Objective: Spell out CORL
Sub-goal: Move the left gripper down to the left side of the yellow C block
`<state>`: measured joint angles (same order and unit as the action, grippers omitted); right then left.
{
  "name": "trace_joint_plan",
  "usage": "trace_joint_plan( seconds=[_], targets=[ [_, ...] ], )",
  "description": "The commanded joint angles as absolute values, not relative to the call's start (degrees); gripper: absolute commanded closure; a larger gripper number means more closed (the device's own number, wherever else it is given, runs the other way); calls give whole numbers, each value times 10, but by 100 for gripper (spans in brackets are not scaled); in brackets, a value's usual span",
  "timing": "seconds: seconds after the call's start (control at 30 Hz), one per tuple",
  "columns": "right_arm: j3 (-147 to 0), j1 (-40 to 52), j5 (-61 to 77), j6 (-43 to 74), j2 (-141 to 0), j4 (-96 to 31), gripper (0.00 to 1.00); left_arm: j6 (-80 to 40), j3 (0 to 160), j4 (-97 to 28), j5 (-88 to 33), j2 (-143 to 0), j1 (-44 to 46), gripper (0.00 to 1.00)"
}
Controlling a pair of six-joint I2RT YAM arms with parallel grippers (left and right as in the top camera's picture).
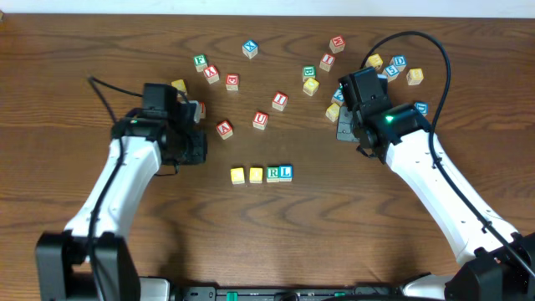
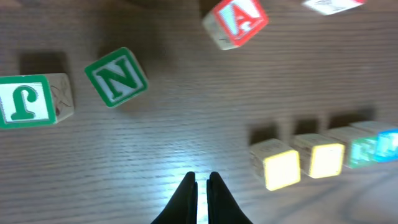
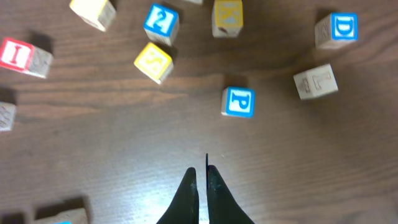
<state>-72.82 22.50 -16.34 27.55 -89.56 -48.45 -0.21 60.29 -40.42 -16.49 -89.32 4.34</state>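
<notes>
- CORL row: 4 cubes in a line on the table (image 1: 334, 242), just toward 6 o'clock from table centre (overhead view).
- Order from 9 to 3 o'clock: first yellow cube (image 1: 238, 176), second yellow cube (image 1: 257, 175), R cube (image 1: 273, 174), L cube (image 1: 286, 173).
- R & L look to be touching. The yellows sit just beside each other, and their letters are too small to read.
- Left fingers (image 2: 190, 190): pressed together, pinching nothing, over bare wood.
- Left wrist view: row at approx. 3 o'clock of the tips, green N cube (image 2: 117, 76) at 10 o'clock, red A cube (image 2: 236, 22) at 1 o'clock. None are touched.
- Right fingers (image 3: 189, 186): pressed together, empty.
- Right wrist view: blue P cube (image 3: 238, 101) at 1 o'clock of the tips, apart.
- Overhead: right arm's end at the row's 2 o'clock, well apart from it.
</notes>
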Motion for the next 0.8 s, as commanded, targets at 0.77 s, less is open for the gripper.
trace_joint_plan(
  seconds=[0.77],
  targets=[
    [-739, 217, -174, 293, -887, -509, 99, -3, 467, -276, -104, -900, 126, 92]
  ],
)
